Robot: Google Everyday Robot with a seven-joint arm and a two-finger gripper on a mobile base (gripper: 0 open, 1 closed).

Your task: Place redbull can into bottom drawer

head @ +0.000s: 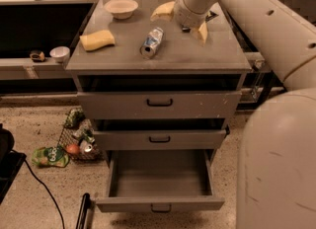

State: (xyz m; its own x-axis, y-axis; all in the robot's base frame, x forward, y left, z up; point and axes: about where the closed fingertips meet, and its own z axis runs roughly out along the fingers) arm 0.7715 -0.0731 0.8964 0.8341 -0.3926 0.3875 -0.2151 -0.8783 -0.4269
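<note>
The redbull can (152, 42) lies on its side on the grey cabinet top (123, 55), round silver end toward me. My gripper (182, 21) hangs over the cabinet top just right of and behind the can, open and empty, with its yellowish fingers (163, 11) spread wide. It does not touch the can. The bottom drawer (160, 204) is pulled out and its inside is bare. The two drawers above it are shut.
A white bowl (121, 7) and a yellow sponge (97, 39) sit on the cabinet top left of the can. A small white cup (60, 53) stands on the left shelf. A wire basket (79, 139) and a green bag (49, 156) lie on the floor at left.
</note>
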